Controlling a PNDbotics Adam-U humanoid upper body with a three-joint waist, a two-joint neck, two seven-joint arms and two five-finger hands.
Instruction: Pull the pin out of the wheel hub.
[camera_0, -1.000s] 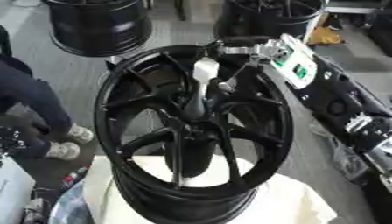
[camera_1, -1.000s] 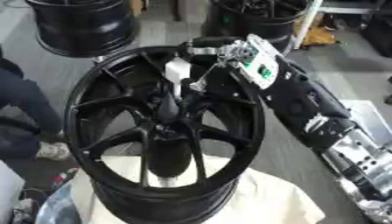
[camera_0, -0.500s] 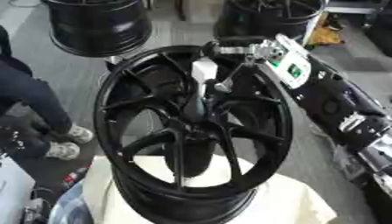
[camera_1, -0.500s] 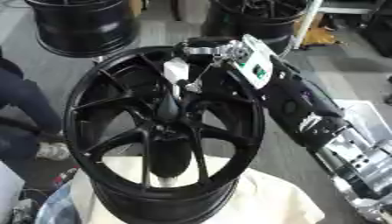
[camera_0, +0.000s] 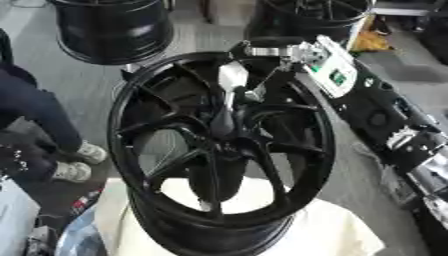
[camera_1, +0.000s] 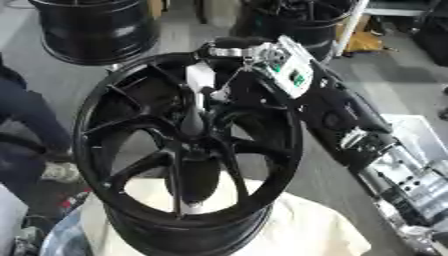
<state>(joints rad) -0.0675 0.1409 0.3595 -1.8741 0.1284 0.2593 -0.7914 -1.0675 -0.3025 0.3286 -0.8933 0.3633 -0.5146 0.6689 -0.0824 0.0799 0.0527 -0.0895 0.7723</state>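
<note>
**Right hand on the pin, above the hub**

Over the middle of the glossy black multi-spoke alloy wheel, the robot's right hand reaches in from the upper right, its black forearm running down the right side of the view with a white-and-green panel at the wrist. The fingers are curled in around the pale grey top of the long pin, pinching it near its upper end. The pin stands close to upright, its pale head raised above the spokes while its pale lower shaft runs down toward the wheel hub, where the spokes meet; whether its tip is clear of the hub bore cannot be told.

The wheel sits face-up on a cream cloth-covered stand, rim tilted slightly toward the camera. Beyond it, two more black wheel rims sit raised above the grey floor at the far edge. The left hand shows in neither view.
</note>
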